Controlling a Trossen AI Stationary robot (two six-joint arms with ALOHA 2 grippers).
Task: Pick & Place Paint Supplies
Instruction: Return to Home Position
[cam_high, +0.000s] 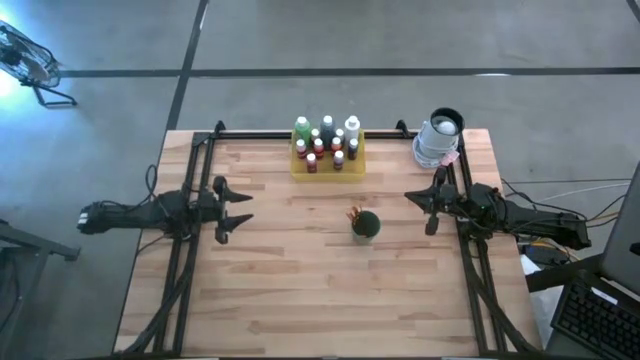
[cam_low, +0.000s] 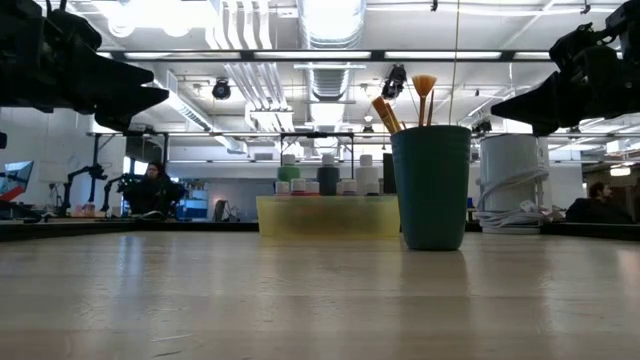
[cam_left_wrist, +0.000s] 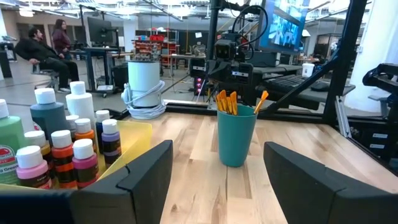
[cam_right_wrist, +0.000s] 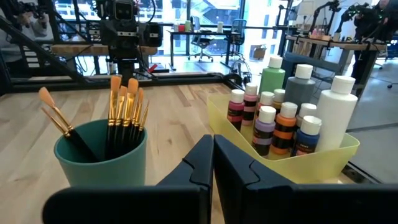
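Observation:
Several small paint bottles (cam_high: 326, 140), most with white caps, stand upright in a translucent yellow tray (cam_high: 300, 168) at the table's far middle. Black-handled paintbrushes (cam_high: 355, 214) stand bristles-up in a dark green cup (cam_high: 367, 226) near the table's centre. My left gripper (cam_high: 246, 209) hangs open above the table's left side, pointing level toward the cup, its fingers (cam_left_wrist: 149, 174) holding nothing. My right gripper (cam_high: 410, 197) hangs shut above the right side with nothing between its fingers (cam_right_wrist: 213, 146), also pointing toward the cup (cam_right_wrist: 99, 155) and the bottles (cam_right_wrist: 280, 124).
A white cylinder wound with cable (cam_high: 438, 140) stands at the table's far right corner. Black frame rails (cam_high: 180, 270) run along the table's left, right and far edges. Bare wood (cam_high: 320, 300) fills the near half. People sit in the room beyond the table (cam_left_wrist: 43, 50).

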